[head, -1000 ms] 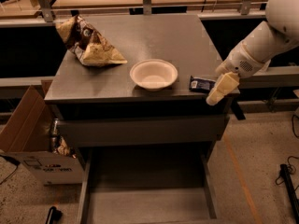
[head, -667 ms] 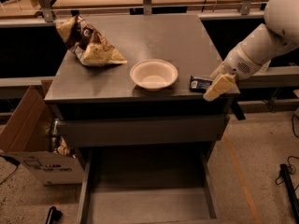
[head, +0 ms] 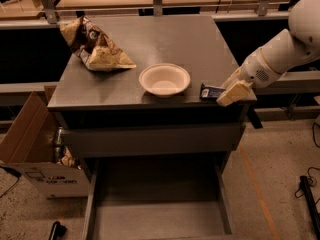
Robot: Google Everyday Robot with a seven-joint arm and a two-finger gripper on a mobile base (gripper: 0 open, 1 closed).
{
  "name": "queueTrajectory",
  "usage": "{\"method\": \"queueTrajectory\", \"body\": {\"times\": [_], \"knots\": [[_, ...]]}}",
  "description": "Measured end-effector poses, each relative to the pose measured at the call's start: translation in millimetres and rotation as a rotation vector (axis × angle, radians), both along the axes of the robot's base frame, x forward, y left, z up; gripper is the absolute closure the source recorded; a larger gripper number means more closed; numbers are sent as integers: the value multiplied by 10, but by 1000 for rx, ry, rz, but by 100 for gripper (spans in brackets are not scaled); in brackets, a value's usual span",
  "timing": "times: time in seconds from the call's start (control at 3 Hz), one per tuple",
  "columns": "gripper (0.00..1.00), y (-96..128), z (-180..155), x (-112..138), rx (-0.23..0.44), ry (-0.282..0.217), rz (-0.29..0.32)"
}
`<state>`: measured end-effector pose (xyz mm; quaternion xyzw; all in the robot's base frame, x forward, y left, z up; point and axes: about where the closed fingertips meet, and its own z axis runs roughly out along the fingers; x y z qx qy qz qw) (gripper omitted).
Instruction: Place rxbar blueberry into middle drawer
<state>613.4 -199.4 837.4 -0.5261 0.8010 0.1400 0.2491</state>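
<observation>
The rxbar blueberry (head: 210,91), a small dark navy bar, lies flat on the cabinet top near its front right corner, just right of the white bowl (head: 164,79). My gripper (head: 231,92) comes in from the right on the white arm and sits at the bar's right end, low over the cabinet's front right edge. The middle drawer (head: 155,219) is pulled out below the cabinet front, and its flat grey floor is bare.
A tan and brown chip bag (head: 95,48) lies at the back left of the cabinet top (head: 165,39). A closed grey drawer front (head: 150,140) sits above the open drawer. An open cardboard box (head: 30,149) stands on the floor at the left. A wooden rail runs behind.
My gripper has risen a little and moved slightly left, closer to the right end of the bar. The bar has shifted slightly left; the bowl and bag have not moved.
</observation>
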Motion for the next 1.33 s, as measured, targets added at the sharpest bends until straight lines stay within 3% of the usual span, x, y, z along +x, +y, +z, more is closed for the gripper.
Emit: {"method": "queueTrajectory", "body": {"times": [0.33,0.67,1.0,1.33], "knots": [[100,135,363,-201,69,-100,60],[100,286,648,-521,96,-195,113],[100,497,487,-846,171,-201,124],[100,536,377,-918,180,-180,126]]}}
